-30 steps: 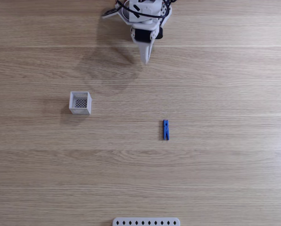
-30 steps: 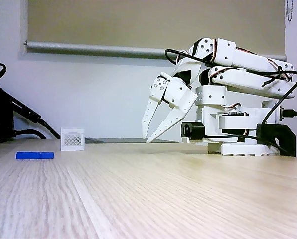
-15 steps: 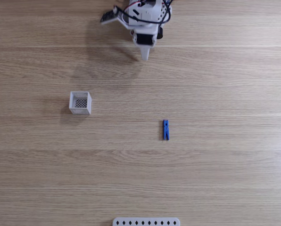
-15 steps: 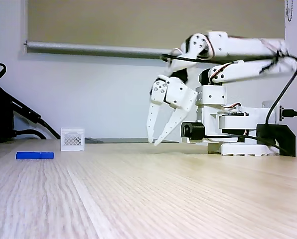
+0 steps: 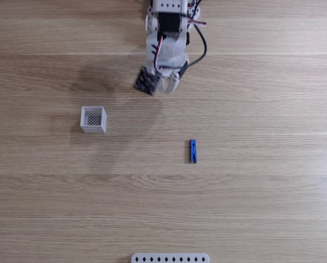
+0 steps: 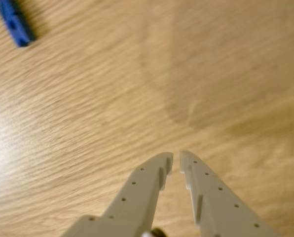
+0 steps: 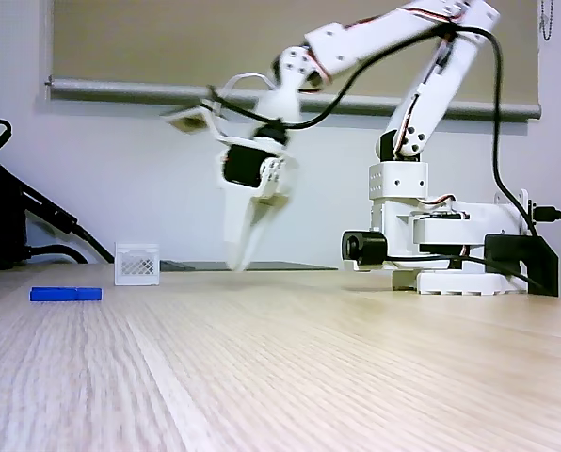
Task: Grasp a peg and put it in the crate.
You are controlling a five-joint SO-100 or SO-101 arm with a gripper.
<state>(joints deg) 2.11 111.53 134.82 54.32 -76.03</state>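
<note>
Since a second earlier the arm had stretched out over the counter (image 5: 251,208), carrying the tool (image 6: 176,159) forward, tips nearly touching, empty, above bare wood. Beyond it in the wrist view lay the peg (image 6: 13,22), flat on the counter, untouched, well apart from the crate (image 5: 93,120).

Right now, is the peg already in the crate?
No, in the fixed view from above the peg lies on the table, well right of the crate.
</note>
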